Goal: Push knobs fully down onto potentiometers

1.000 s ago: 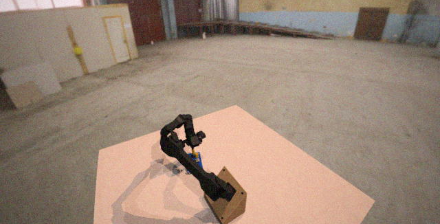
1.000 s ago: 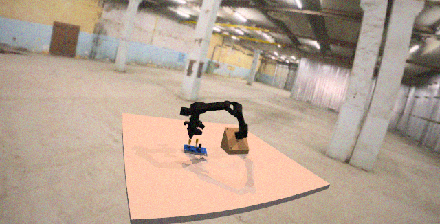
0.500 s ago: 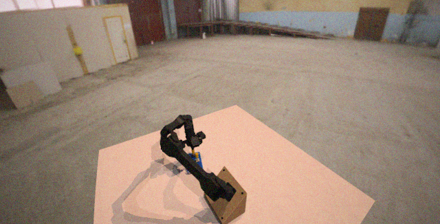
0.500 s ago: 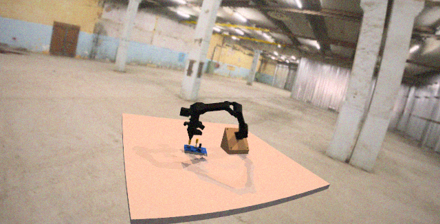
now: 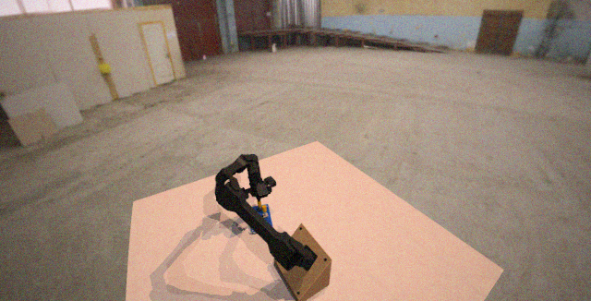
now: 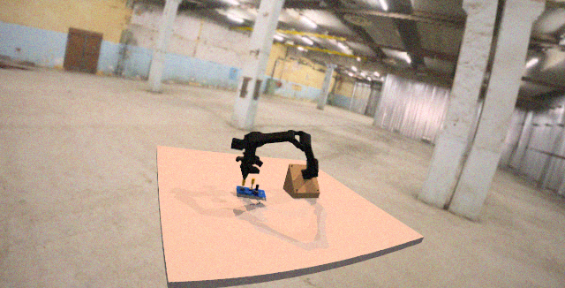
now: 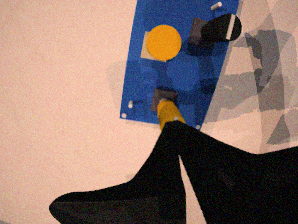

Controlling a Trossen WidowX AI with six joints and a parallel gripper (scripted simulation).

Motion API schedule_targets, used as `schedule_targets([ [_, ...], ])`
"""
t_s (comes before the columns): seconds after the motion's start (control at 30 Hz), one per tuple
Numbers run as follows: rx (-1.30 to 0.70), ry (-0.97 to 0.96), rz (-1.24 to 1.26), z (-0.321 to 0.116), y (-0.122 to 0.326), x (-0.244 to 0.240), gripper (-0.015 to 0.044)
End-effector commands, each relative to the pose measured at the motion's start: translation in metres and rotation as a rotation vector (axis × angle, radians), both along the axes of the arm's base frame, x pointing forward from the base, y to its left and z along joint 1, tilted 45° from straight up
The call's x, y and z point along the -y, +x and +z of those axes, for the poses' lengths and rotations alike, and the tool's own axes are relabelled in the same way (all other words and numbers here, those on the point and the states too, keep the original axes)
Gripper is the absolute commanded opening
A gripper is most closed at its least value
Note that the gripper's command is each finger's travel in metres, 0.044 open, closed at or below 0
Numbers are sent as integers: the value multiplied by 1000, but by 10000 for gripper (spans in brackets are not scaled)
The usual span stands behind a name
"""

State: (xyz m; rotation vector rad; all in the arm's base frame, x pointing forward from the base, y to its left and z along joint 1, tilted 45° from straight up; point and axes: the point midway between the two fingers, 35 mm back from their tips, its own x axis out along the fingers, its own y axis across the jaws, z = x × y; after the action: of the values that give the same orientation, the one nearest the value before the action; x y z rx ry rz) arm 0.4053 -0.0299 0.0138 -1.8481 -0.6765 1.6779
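Observation:
The blue circuit board (image 5: 269,216) (image 6: 247,194) (image 7: 141,80) stands low over the table. One yellow knob (image 6: 244,183) (image 7: 169,111) rises from a potentiometer near a short edge. A second yellow knob (image 6: 252,181) (image 7: 163,43) stands high above the board. A black knob with a white line (image 6: 257,187) (image 7: 220,28) sits beside it, lower. My gripper (image 5: 259,198) (image 6: 244,178) (image 7: 172,127) is shut and empty. Its tips are at the top of the first yellow knob and hide that top in the wrist view; whether they touch it, I cannot tell for sure.
The pink table top (image 5: 369,227) (image 6: 212,244) carries the arm's wooden wedge base (image 5: 319,264) (image 6: 305,186), close to the board. Small pale pins (image 7: 216,6) stick up near the board's edges. Arm shadows fall beside the board.

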Motion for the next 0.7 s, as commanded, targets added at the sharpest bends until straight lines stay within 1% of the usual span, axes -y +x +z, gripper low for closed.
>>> schedule_targets([
  [0.0, 0, 6, -3, 0, 0, -1, 0],
  [0.67, 0, 6, -3, -5, 1, -6, 0],
])
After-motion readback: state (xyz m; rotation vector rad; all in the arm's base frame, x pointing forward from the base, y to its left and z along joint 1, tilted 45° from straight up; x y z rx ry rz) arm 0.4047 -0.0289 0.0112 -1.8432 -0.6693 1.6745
